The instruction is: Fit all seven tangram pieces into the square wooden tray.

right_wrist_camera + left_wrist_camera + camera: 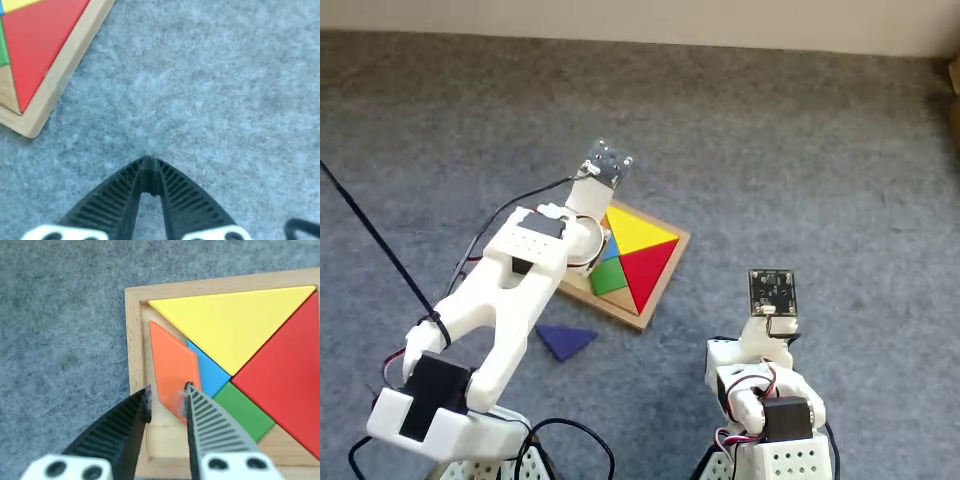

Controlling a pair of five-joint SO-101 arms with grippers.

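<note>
**Left pincer over tray corner, right arm parked**

- Left arm (510,290): stretched forward and across, wrist over the near-left part of the tray (132,340), pointing down into it.
- Left pincer (167,390): jaws apart, straddling the end of the orange piece (172,365). The light finger's tip is at the orange edge, while the black finger's tip is near the tray's rim with a gap to the piece. It is not clamped on anything.
- Orange piece: inside the tray along the rim, its long edge against the blue piece (210,372). Can't tell if it sits flat.
- Also in the tray: yellow triangle (235,325), red triangle (285,370) and green piece (245,410), packed edge to edge. There is bare wood floor under the left pincer.
- Dark blue triangle (565,340): out on the grey tabletop (840,150), just beside the tray's near edge, next to the left arm.
- Right arm (765,400): folded back close to its base, well to the right of the tray.
- Right pincer (150,170): jaws together, holding nothing, aimed down at bare tabletop, with a tray corner off to one side.
</note>
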